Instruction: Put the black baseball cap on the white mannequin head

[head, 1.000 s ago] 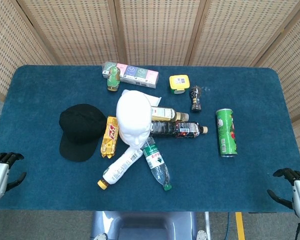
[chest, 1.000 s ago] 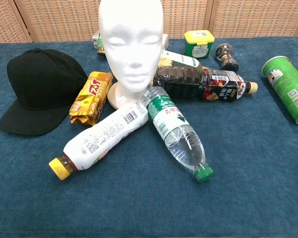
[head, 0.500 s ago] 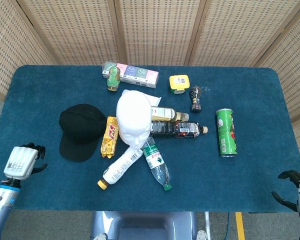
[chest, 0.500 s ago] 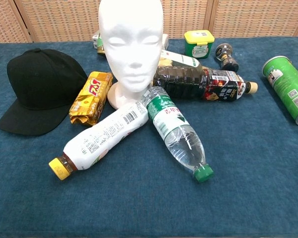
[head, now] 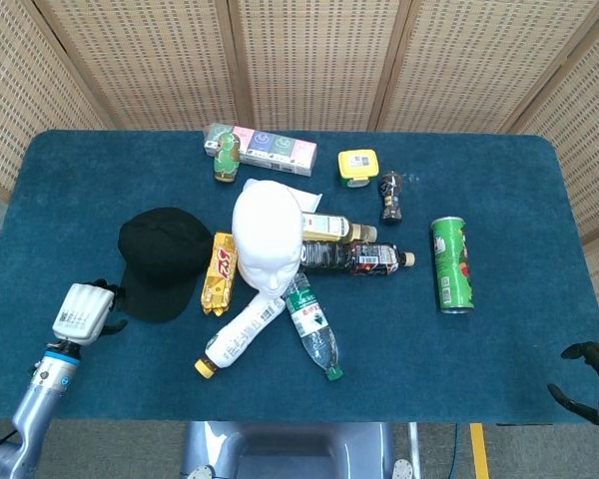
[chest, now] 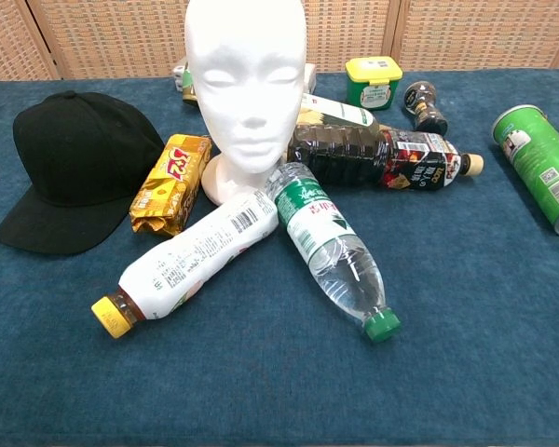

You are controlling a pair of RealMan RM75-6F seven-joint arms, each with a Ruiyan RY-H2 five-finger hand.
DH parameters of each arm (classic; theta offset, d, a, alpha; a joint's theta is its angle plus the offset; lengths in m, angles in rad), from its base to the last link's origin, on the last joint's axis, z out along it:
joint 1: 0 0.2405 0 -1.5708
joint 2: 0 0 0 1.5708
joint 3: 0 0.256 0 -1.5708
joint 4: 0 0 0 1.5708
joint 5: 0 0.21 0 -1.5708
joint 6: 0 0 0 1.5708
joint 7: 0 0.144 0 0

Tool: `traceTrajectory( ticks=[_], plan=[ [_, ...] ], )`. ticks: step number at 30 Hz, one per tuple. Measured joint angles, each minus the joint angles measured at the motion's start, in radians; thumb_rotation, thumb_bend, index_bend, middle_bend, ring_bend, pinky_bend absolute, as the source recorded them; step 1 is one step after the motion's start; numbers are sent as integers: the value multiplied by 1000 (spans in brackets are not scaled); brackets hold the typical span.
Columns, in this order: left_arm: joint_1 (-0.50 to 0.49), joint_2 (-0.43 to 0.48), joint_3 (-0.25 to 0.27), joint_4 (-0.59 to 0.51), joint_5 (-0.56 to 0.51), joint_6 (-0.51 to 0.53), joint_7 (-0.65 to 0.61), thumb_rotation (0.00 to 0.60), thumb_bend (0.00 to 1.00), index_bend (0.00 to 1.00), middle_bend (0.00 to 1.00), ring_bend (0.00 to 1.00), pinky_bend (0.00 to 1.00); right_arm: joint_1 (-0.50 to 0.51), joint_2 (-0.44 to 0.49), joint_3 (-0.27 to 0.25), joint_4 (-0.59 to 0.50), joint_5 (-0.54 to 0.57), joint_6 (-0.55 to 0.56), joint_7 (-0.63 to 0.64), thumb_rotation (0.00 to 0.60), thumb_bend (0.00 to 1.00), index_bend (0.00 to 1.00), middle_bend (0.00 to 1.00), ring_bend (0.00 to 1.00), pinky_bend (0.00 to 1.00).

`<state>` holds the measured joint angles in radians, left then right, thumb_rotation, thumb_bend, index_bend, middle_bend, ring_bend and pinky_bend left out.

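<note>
The job has not really started: the black cap [head: 163, 261] lies flat on the blue table [head: 499, 200], just left of the white head [head: 268, 242], and nothing holds it. The left hand [head: 84, 311] is near the brim and holds nothing; I cannot tell if its fingers are apart or curled. The right hand [head: 591, 371] is far off at the table's corner, fingers apart and empty. I count one cap, one head, four lying bottles, one green can [head: 450, 263], one yellow snack bag [head: 220, 272] and one yellow tub [head: 358, 166].
</note>
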<state>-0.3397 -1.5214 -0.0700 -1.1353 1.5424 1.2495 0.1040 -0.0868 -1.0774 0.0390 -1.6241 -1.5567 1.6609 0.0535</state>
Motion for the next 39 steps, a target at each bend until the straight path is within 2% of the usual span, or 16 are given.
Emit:
traceTrajectory(
  ticks=[7,17,39],
  plan=[
    [-21,-52,5,40,-6,-8,-27,600,90,645,661,507,687,-9,3,1,2,7,6,3,600,116,466,464,470,484],
    [-14,-60,30,61,-3,6,-35,600,90,646,661,507,687,-10,1,1,6,6,3,5,600,116,466,464,470,484],
    [-37,-150,24,169,-23,10,-55,600,90,646,662,507,687,-17,11,4,-13,-3,16,-15,600,116,466,464,471,484]
  ],
)
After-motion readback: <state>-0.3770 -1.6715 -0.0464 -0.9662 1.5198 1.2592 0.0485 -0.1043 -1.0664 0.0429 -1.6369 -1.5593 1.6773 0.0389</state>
